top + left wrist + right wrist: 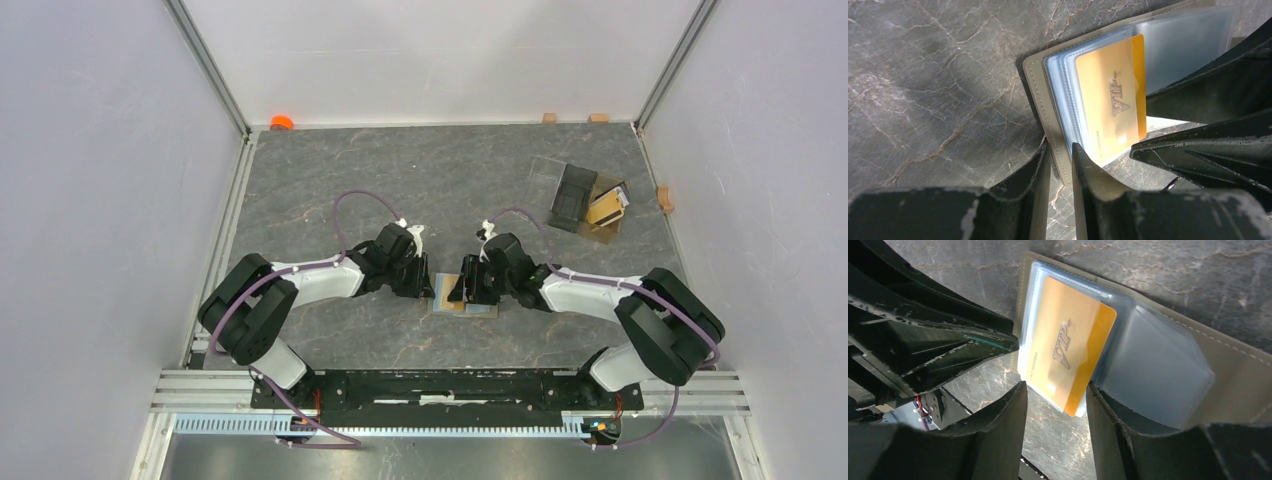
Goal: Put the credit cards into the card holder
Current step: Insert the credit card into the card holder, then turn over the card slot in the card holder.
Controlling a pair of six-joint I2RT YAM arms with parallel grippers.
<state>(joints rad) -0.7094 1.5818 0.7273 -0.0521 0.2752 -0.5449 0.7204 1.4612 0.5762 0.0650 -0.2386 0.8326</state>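
The olive-khaki card holder (482,309) lies open on the table between both arms, its clear blue-grey sleeves up (1035,85) (1238,370). A gold-orange VIP credit card (1108,100) (1068,350) sits partly in a sleeve, its orange end sticking out. My left gripper (426,286) (1060,146) is slightly open at the holder's olive edge. My right gripper (462,291) (1055,386) is open, its fingers on either side of the card's near end, and the right finger touches the sleeve. More tan-orange cards (607,205) sit in the box at the far right.
A clear plastic box (575,192) with a dark compartment stands at the back right. An orange object (281,122) lies at the back left corner. Small wooden blocks (549,117) lie along the back wall and another block (665,198) by the right wall. The two grippers are nearly touching.
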